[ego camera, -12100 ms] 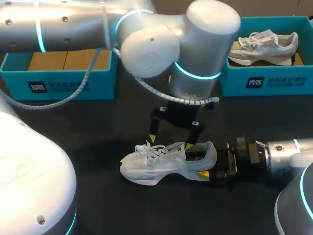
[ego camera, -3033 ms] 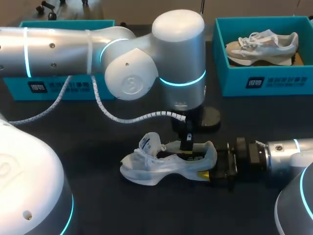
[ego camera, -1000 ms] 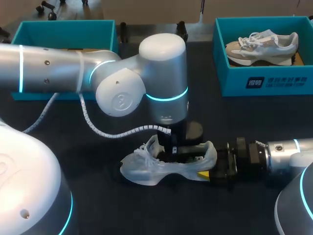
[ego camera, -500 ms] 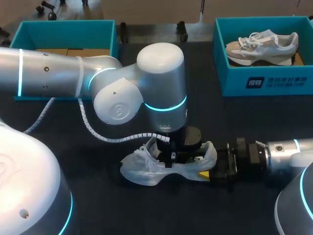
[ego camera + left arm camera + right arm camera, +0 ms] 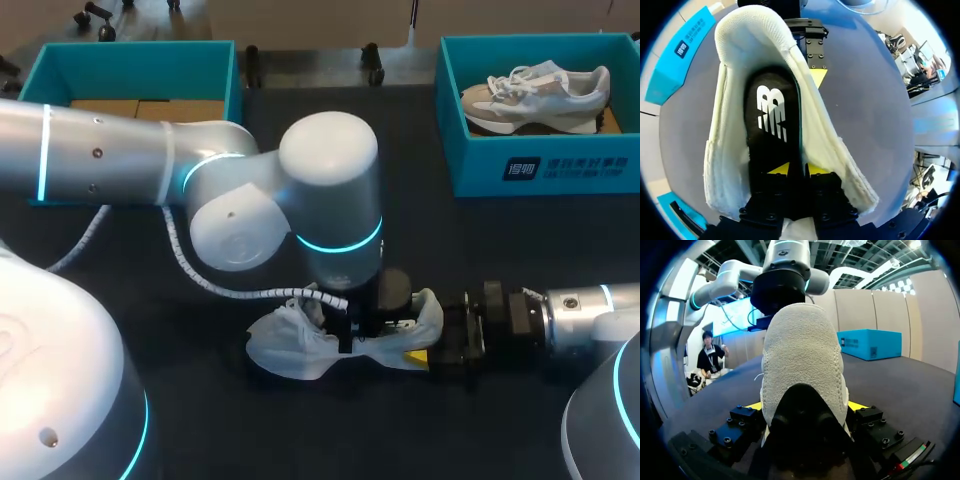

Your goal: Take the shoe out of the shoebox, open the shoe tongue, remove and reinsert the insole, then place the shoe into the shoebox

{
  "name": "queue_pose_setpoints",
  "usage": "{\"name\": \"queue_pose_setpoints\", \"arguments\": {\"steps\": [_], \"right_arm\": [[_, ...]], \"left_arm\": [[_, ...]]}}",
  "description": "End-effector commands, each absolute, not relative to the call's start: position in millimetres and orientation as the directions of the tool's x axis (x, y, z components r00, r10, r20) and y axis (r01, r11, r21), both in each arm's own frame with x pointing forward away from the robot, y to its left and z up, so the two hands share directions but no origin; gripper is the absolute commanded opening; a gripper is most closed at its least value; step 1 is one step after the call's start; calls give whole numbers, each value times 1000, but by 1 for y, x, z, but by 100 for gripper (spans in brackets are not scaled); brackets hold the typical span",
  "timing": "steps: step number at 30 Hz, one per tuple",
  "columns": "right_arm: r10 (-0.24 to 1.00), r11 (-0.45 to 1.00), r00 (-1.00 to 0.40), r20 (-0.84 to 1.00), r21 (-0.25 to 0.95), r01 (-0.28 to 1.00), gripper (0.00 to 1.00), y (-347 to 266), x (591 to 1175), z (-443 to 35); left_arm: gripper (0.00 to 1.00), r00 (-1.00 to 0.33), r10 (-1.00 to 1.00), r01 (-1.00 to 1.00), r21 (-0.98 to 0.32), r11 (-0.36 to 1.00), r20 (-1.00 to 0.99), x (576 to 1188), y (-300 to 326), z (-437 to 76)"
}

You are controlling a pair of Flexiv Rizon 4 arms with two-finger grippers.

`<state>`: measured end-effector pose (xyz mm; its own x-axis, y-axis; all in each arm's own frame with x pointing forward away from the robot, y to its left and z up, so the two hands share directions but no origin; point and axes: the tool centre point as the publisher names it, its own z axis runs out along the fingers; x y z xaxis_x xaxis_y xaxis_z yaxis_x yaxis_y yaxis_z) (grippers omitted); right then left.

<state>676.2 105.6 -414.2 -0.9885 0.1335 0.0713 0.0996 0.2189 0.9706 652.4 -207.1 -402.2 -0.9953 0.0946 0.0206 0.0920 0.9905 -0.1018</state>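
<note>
White mesh sneaker (image 5: 300, 350) stands on its sole on the dark surface (image 5: 250, 420), near the middle, toe left, heel right. My left arm comes in from the left and hangs straight over the shoe's opening, hiding most of it from above. My left fingers (image 5: 781, 169) are down inside the shoe. Seen from the wrist, the two yellow tips stand close together and are clenched on the edge of the black insole with a white logo (image 5: 771, 117), which lies flat along the shoe's inside. The white padded collar rises on both sides of it. The tongue and laces (image 5: 300, 318) are bunched up toward the toe end, just left of my left wrist. My right arm lies low along the surface from the right. My right fingers (image 5: 414, 356) are grasping the sneaker by its heel: from that wrist, the heel fills the space between the yellow tips, and both touch it, one on each side. Open teal shoebox (image 5: 540, 165) at far right, well apart from the sneaker, with a second pale sneaker (image 5: 535, 92) lying inside. Another open teal box (image 5: 130, 52) at far left, brown cardboard showing in it.
</note>
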Motion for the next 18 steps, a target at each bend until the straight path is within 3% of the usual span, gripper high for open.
{"name": "queue_pose_setpoints", "arguments": {"steps": [1,18], "right_arm": [[137,222,-988,72,970,102,0,107,677,-413],[137,222,-988,72,970,102,0,107,677,-413]], "left_arm": [[23,-996,89,89,-97,991,-8,649,-208,-408],[25,-993,9,20,-91,996,-121,668,-209,-414]]}}
